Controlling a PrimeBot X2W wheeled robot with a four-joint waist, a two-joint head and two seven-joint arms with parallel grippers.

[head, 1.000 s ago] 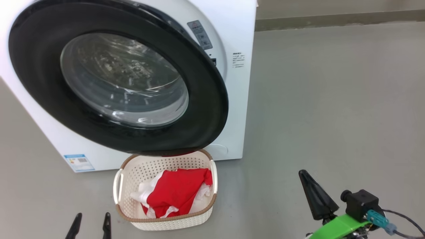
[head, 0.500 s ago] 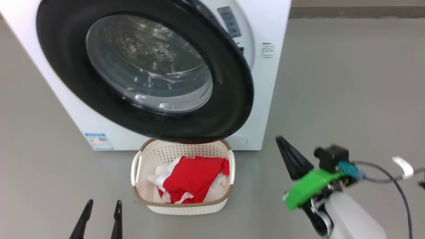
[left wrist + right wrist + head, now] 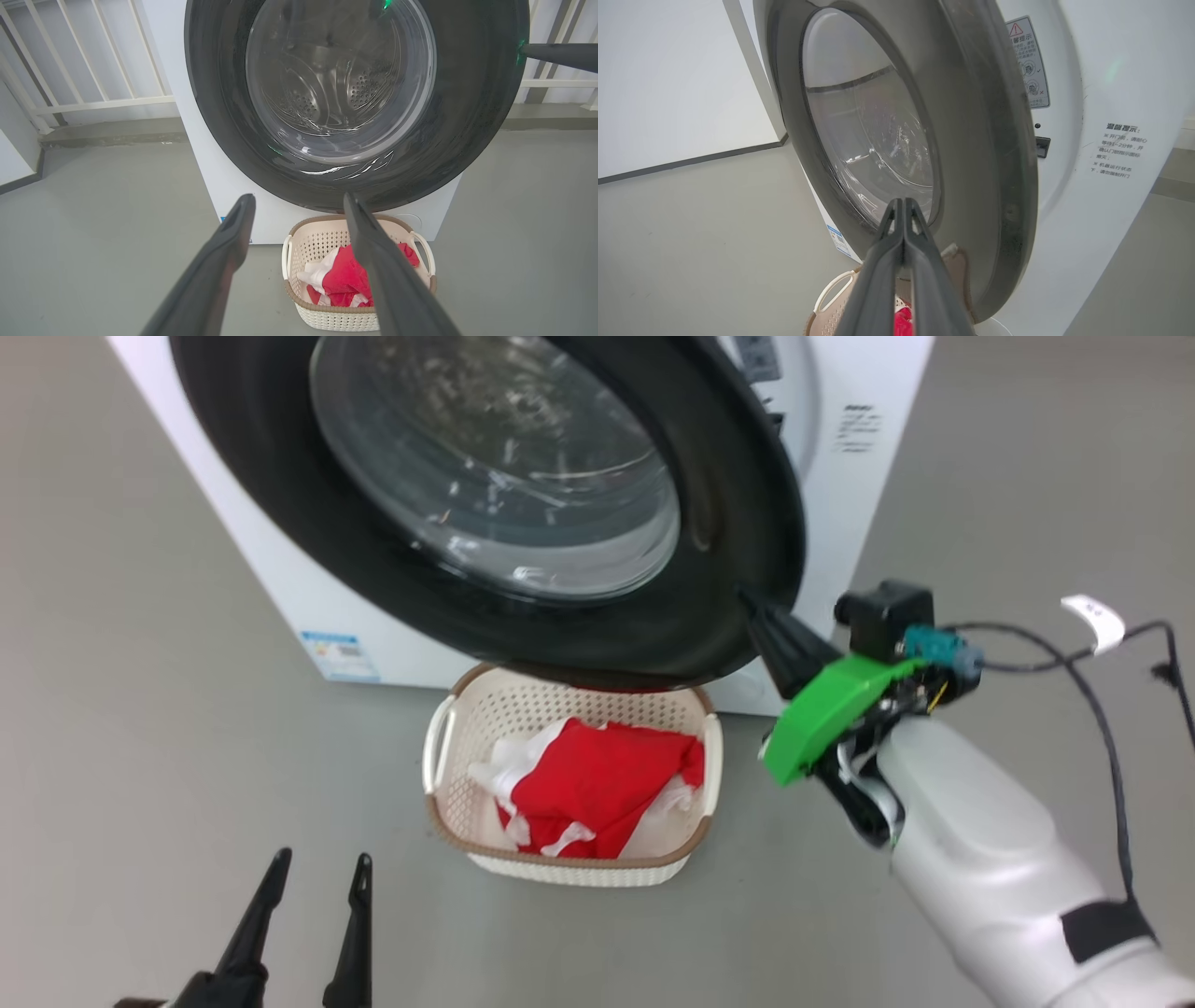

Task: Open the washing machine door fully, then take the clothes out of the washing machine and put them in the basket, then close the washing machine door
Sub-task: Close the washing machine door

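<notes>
The right tool (image 3: 752, 605), pinched shut, points its tip at the rim of the washing machine door (image 3: 738, 495), which stands ajar. The left tool (image 3: 321, 861) gapes wide. The clothes (image 3: 597, 784) lie in the basket (image 3: 437, 817).

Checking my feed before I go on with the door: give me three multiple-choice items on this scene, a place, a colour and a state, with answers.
1. Where does the basket stand? A. On the floor before the washing machine, under the door. B. On top of the machine. C. Inside the drum.
2. What colour are the clothes in it, mainly? A. Blue. B. Black. C. Red, with white parts.
3. How do the right gripper's jaws stand? A. Wide open. B. Shut, nothing between them. C. Shut on a garment.
Answers: 1 A, the head view shows it on the floor below the door; 2 C, red cloth with white lies in the tub; 3 B, the right wrist view shows them pressed together, bare.
</notes>
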